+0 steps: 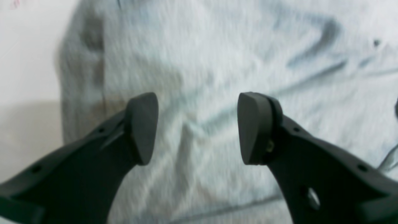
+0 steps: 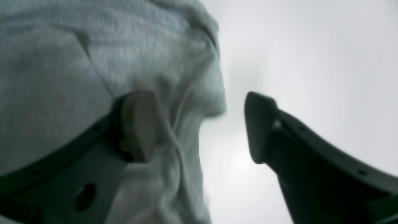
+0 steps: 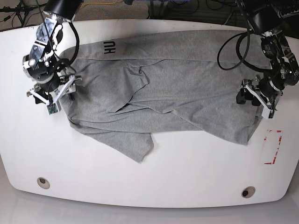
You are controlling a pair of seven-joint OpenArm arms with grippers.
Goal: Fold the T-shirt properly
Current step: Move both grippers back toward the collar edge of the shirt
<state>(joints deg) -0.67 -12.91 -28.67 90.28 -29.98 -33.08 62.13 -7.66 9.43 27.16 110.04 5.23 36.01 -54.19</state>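
T-shirt (image 3: 177, 93): heather-grey, spread rumpled across the far half of the white table (image 3: 154, 182), one flap trailing toward the near edge. Left gripper (image 1: 198, 128) spread above cloth near the table's right edge. Right gripper (image 2: 199, 127) parted at the shirt's left edge; both pads clear above the cloth. Lettering reads "HU", remainder folded under.

White table (image 3: 154, 182) lying across whole scene, rounded corners showing. Red-outlined rectangle mark (image 3: 272, 147) sitting on table near right edge. Round holes showing near left (image 3: 43, 182) and near right (image 3: 248, 192). Dark cables (image 3: 18, 8) trailing beyond far edge.
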